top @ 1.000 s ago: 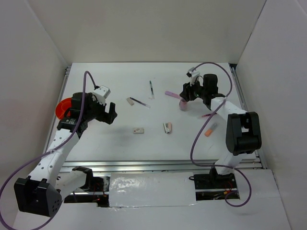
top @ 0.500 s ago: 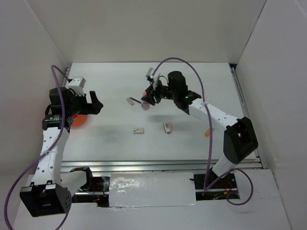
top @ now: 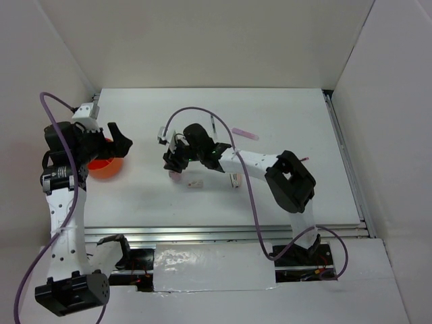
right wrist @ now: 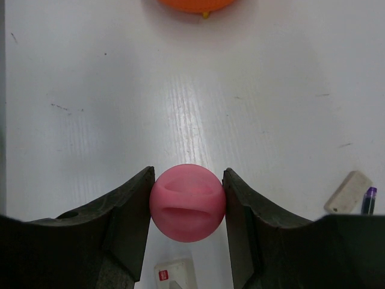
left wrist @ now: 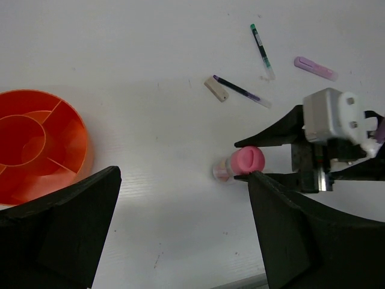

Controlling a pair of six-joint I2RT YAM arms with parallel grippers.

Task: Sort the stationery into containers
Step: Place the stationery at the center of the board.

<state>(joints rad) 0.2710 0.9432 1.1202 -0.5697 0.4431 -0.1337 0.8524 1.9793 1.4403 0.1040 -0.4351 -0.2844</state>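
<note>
Table (top: 290, 121): pink cylinder (right wrist: 187, 205) (in right claw (right wrist: 187, 180))

Bright, even, diffuse light from above on the white table (top: 148, 196); shadows are faint and soft-edged. In the right wrist view a vertical band of glare streaks the table above the pink cylinder (right wrist: 187, 203). In the left wrist view the fingers (left wrist: 66, 235) read near-black, without detail.

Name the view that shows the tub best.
Left wrist: the tub lies open, dividers visible. Top external has it half hidden behind the left arm; right wrist catches only its edge at the top.
</note>
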